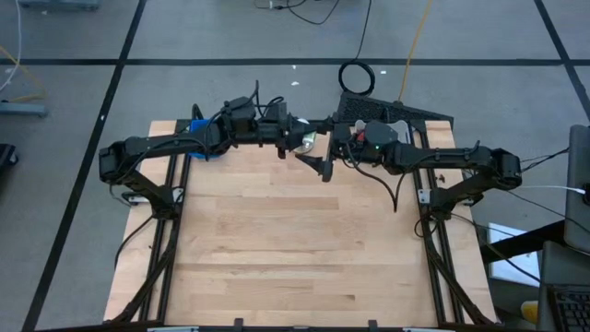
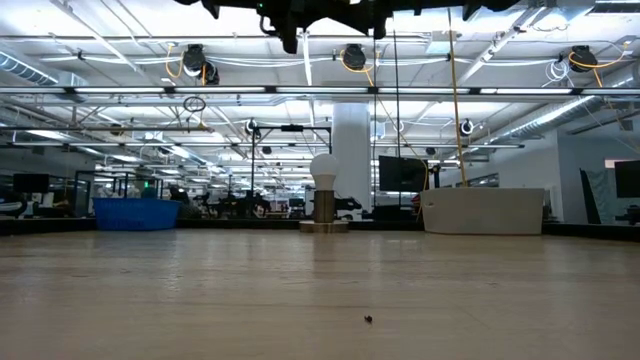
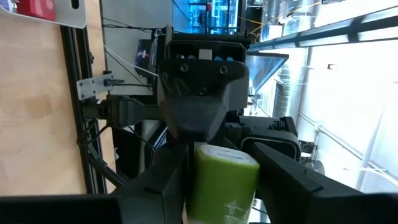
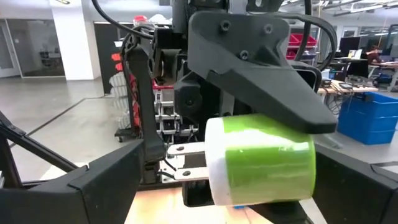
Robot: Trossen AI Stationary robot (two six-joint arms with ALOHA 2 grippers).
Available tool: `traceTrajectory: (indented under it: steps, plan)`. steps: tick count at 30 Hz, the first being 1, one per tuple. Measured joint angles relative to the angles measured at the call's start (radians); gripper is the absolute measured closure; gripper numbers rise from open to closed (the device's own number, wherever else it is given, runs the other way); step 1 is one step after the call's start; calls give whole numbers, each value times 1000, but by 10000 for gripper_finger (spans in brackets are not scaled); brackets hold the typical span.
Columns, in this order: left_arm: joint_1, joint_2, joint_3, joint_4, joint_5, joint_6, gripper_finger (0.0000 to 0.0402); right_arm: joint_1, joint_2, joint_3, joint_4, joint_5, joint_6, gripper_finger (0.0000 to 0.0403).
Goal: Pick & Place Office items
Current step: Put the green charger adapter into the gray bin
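**Green cylinder held by the left gripper above the far edge**

Both arms meet above the middle of the wooden table's (image 1: 304,249) far edge. A green-labelled cylinder with a white end (image 4: 261,163), seemingly rigid plastic, sits between the left gripper's (image 3: 221,180) dark fingers, which close on its sides. The right gripper (image 1: 324,168) faces it closely; it is open and does not grip. The cylinder looks light, smooth and possibly slippery; clamping across its curved middle seems safest.
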Motion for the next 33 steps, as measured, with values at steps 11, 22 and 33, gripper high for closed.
traceTrajectory:
  steps: [11, 22, 33]
  plan:
    - [0, 0, 0, 0, 0, 2, 270, -1, -10, 0, 2, 6, -34, 32]
    - [1, 0, 0, 15, 10, -9, 244, -14, -35, -1, -36, 49, -72, 107]
    - [10, 0, 0, 26, 13, -12, 235, -13, -38, 0, -39, 47, -87, 177]
